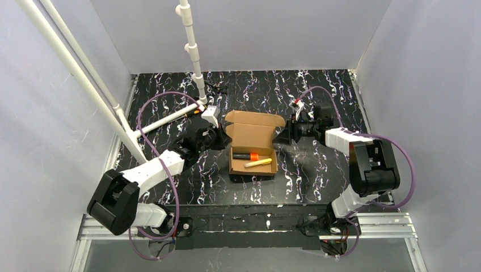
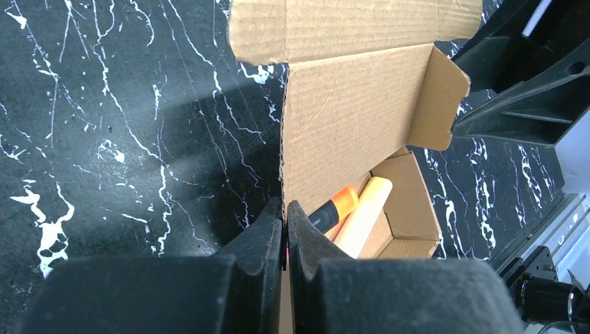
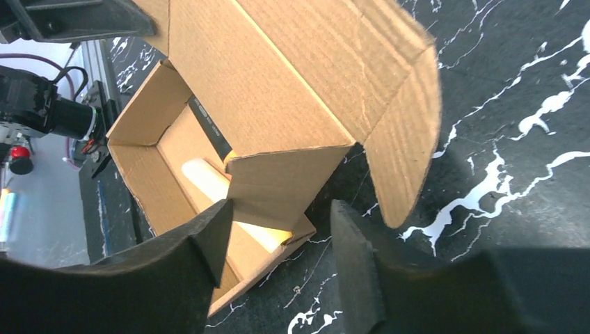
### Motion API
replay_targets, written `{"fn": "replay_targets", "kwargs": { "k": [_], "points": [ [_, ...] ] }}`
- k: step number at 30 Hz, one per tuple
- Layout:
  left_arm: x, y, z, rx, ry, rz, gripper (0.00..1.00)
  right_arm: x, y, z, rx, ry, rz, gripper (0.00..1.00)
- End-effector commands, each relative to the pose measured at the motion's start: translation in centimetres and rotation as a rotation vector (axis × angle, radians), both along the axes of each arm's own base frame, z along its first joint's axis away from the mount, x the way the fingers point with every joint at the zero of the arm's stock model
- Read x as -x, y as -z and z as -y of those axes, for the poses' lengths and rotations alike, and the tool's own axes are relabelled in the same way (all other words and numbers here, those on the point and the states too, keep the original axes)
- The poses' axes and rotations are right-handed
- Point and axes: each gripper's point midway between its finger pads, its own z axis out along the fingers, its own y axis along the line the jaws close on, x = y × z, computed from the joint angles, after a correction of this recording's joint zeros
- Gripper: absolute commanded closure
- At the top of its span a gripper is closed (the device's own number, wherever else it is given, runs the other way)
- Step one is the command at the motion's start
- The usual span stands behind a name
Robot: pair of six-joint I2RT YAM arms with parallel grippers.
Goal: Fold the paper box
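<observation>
Paper box [image 1: 253, 133] is sat open on worktop [image 1: 317, 170], between both claws. Left claw [image 2: 285, 214] is clenched on its left edge. Right claw [image 3: 282, 214] is released, astride its right flap. Flap should be tucked inward before lid is lowered.

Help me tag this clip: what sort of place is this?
Probably a lab robot test cell: grey walls enclose a black marbled table, with the left arm and right arm mounted at its near edge.
</observation>
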Motion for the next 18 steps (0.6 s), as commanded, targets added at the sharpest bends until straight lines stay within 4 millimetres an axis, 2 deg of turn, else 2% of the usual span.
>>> {"fn": "replay_targets", "kwargs": {
  "k": [1, 4, 8, 11, 13, 18],
  "points": [
    [0.2, -0.7, 0.6, 0.019, 0.025, 0.043, 1.0, -0.5, 0.1, -0.5, -0.021, -0.006, -0.008, 0.32],
    [0.3, -0.6, 0.8, 0.02, 0.031, 0.045, 1.0, -1.0, 1.0, -0.2, 0.005, 0.025, -0.023, 0.27],
    [0.4, -0.6, 0.8, 0.027, 0.03, 0.047, 1.0, -1.2, 1.9, -0.1, 0.012, 0.026, -0.041, 0.26],
    [0.8, 0.2, 1.1, 0.034, 0.059, 0.042, 1.0, -0.6, 0.4, -0.8, -0.092, -0.047, -0.026, 0.26],
    [0.8, 0.3, 1.3, 0.034, 0.077, 0.05, 1.0, -1.0, -0.1, -0.8, -0.12, -0.041, -0.024, 0.27],
    [1.0, 0.5, 1.8, 0.042, 0.11, 0.054, 1.0, -1.1, 0.2, -1.9, -0.16, -0.076, -0.064, 0.32]
  ]
}}
